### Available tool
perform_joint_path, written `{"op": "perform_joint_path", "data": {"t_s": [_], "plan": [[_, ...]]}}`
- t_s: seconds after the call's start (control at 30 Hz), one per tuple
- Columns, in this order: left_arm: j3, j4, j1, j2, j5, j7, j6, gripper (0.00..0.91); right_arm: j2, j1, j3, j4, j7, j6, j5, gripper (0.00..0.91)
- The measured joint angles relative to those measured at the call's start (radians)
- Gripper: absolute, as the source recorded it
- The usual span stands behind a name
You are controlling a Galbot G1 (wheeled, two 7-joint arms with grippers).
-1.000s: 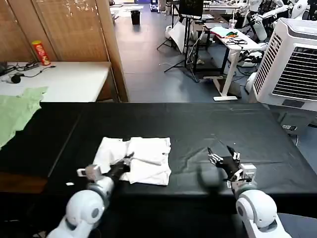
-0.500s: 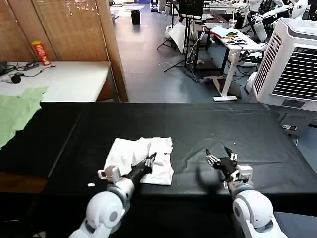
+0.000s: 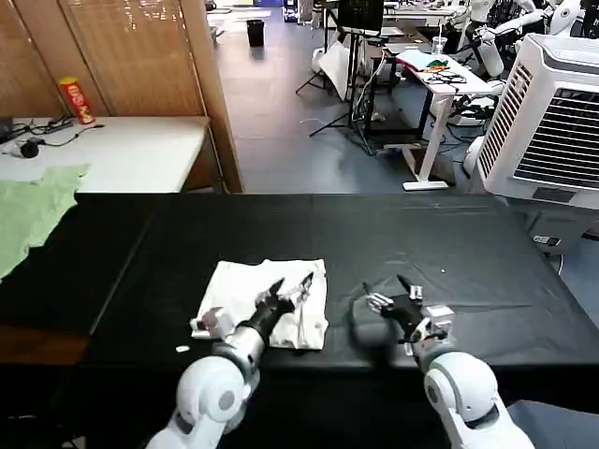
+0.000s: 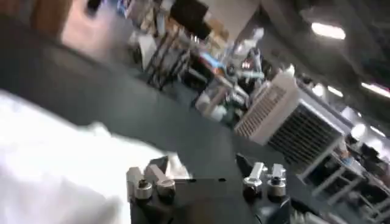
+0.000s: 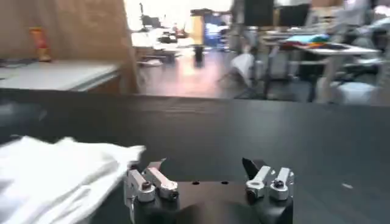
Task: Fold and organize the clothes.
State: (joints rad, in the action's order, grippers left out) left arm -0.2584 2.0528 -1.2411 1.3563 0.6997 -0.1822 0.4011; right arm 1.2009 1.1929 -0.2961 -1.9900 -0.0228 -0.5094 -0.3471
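— White cotton, that's what I have under my left arm: the T-shirt (image 3: 267, 299) lies folded into a rough rectangle on the black cloth (image 3: 421, 234) covering the bench, near the front edge and a little left of the middle. Plain side up, no print that I can see.

— Where is your left claw?

— My left claw (image 3: 292, 289) sits over the right half of the T-shirt, close above the fabric. Its fingers are spread, with nothing between them. In the left wrist view the claw (image 4: 204, 176) shows the same gap, with white fabric (image 4: 55, 164) under and beside it. I cannot tell whether a fingertip is touching the shirt.

— And the right one?

— My right claw (image 3: 391, 296) is above bare black cloth, just beside the shirt's right edge and apart from it. It is spread wide too, and it is carrying nothing. From the right wrist view I see the claw (image 5: 207, 173) with the T-shirt (image 5: 61, 179) off to one side, near one finger.

— Anything else on your screen?

— A pale green garment (image 3: 33, 210) lies at the far left, partly on a white table (image 3: 140, 150). A red can (image 3: 77, 100) stands on that table. A large white air cooler (image 3: 552, 122) stands beyond the bench's right end.
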Motion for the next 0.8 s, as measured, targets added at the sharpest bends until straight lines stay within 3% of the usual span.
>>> {"op": "perform_joint_path", "data": {"t_s": [0.23,0.4,0.8], "plan": [[-0.111,-0.019,-0.048,-0.117,-0.104,0.038,-0.031,0.878,0.017,-0.107,0.155,0.058,-0.015,-0.001,0.024,0.878],[-0.162,-0.02,-0.087,-0.13,-0.145,0.037,-0.033,0.878,0.031,-0.155,0.231,0.086,0.005,-0.045,0.076,0.878],[-0.196,-0.042,-0.124,-0.114,-0.175,0.039,-0.041,0.878,0.052,-0.159,0.206,0.109,0.109,-0.04,-0.05,0.878]]}}
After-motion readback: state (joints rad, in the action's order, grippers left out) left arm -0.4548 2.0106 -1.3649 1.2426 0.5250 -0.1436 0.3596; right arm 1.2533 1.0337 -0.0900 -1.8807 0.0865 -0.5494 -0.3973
